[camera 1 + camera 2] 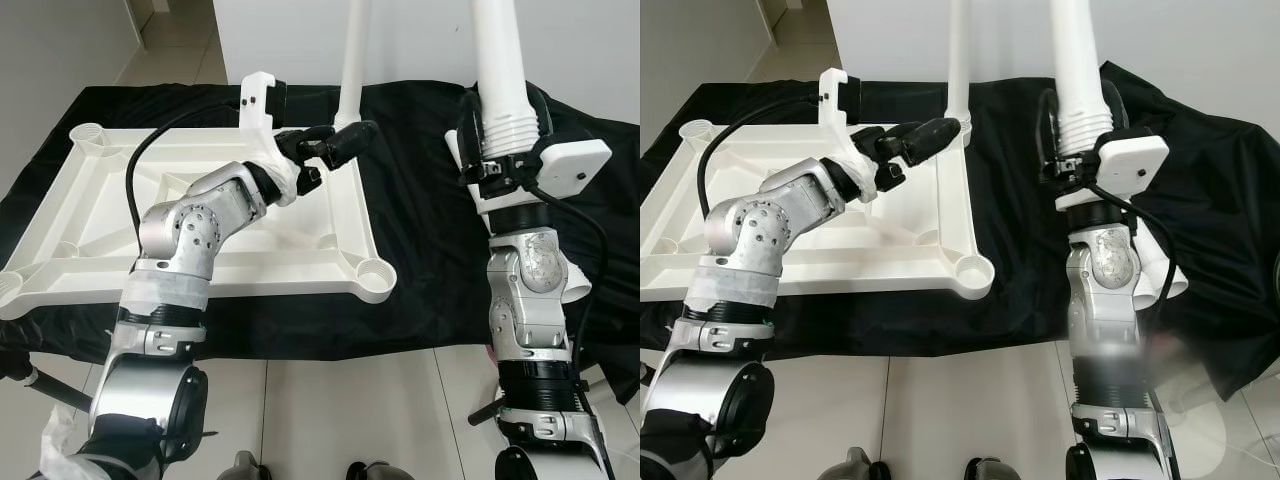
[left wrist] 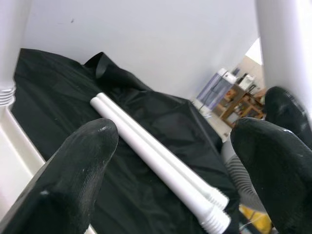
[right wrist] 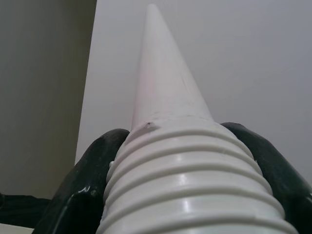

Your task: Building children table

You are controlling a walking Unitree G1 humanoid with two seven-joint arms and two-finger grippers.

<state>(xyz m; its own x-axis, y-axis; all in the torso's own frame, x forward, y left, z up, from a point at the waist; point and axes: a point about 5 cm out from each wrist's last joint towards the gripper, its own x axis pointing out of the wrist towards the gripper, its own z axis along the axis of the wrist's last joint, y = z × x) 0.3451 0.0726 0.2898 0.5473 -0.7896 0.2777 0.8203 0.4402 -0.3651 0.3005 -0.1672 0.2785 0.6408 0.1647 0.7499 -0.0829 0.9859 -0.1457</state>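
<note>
Right hand (image 1: 497, 170) grips upright table leg (image 1: 497, 60); left hand (image 1: 335, 146) spread.

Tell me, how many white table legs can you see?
4. One stands upright at the tabletop's far right corner, one is gripped by the right end effector, two lie on the black cloth.

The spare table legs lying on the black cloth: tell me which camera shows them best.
The left wrist view: two white legs lie side by side on the black cloth, seen along their length between the left gripper fingers. The right eye view shows just their ends behind the right arm.
</note>
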